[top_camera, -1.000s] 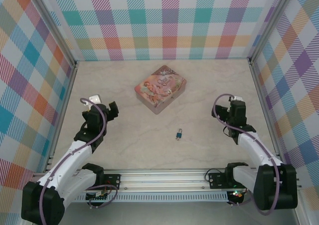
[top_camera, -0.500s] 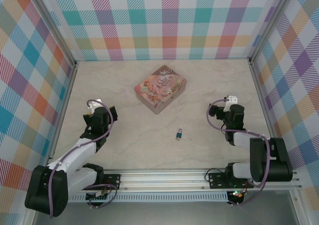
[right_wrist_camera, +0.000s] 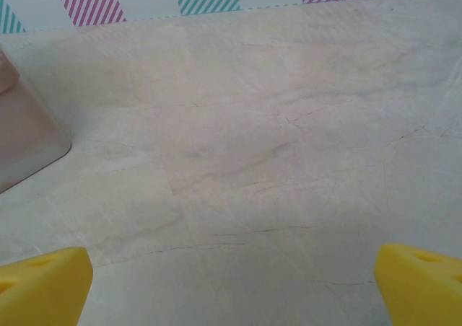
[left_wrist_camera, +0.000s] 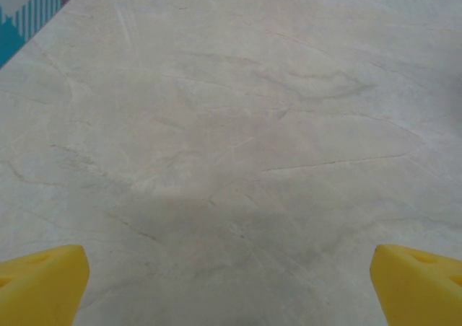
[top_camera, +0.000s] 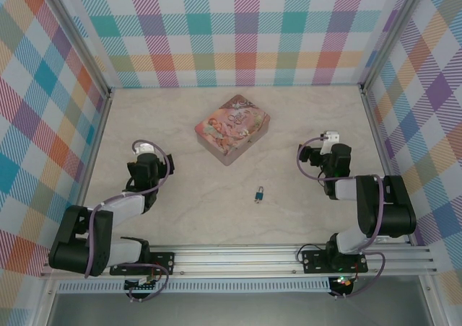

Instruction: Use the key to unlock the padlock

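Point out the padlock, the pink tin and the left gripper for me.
padlock (top_camera: pixel 258 195), top view, on its blue body.
pink tin (top_camera: pixel 232 129), top view, middle of the lid.
left gripper (left_wrist_camera: pixel 229 286), left wrist view, midway between its yellow fingertips.

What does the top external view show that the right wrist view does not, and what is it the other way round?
Top external view's own: the padlock lying free on the table between the two arms, the whole lid of the pink tin, and the left arm. Right wrist view's own: a close look at the right end effector, its yellow fingertips standing wide apart with nothing between them. Shared: the pale marble table, a corner of the tin, and the checked wall.
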Robot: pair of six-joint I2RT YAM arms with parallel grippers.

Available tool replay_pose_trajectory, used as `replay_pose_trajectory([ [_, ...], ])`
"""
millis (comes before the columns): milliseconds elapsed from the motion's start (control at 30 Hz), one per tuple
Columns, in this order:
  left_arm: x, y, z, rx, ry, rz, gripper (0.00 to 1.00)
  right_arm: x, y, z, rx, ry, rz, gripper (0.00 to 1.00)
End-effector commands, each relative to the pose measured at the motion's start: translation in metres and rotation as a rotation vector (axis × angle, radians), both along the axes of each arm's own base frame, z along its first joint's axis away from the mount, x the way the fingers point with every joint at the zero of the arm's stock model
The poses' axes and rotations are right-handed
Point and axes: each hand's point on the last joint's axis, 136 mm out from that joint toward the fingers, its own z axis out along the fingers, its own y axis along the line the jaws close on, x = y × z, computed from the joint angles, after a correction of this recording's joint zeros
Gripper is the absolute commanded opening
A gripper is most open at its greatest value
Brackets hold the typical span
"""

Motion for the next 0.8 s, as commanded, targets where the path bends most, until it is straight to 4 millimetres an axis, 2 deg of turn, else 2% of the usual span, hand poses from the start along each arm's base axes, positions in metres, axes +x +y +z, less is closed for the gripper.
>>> replay_pose_trajectory([
  [0, 0.019, -0.007, 0.024, -0.003, -0.114, -0.061, 1.0, 0.002, 0.002, 0.004, -0.013, -0.014, 0.027, 1.0],
  [167, 0.023, -0.018, 0.027, 0.005, -0.167, -0.138, 1.0, 0.002, 0.002, 0.004, -0.012, -0.015, 0.027, 1.0],
  [267, 0.022, -0.019, 0.018, 0.012, -0.226, -0.159, 1.0, 0.002, 0.002, 0.004, -0.013, -0.016, 0.027, 1.0],
  [333, 0.023, -0.02, 0.005, 0.01, -0.249, -0.17, 1.0, 0.002, 0.002, 0.004, -0.013, -0.016, 0.026, 1.0],
  [367, 0.025, -0.022, 0.006, 0.012, -0.264, -0.185, 1.0, 0.002, 0.002, 0.004, -0.015, -0.016, 0.025, 1.0],
  [533, 0.045, -0.025, -0.008, -0.008, -0.09, -0.202, 1.0, 0.002, 0.002, 0.004, -0.015, -0.016, 0.026, 1.0],
  [600, 0.048, -0.015, -0.01, -0.052, -0.079, -0.177, 1.0, 0.002, 0.002, 0.004, -0.014, -0.014, 0.027, 1.0],
  [767, 0.049, -0.014, -0.009, -0.052, -0.087, -0.174, 1.0, 0.002, 0.002, 0.004, -0.015, -0.014, 0.027, 1.0],
])
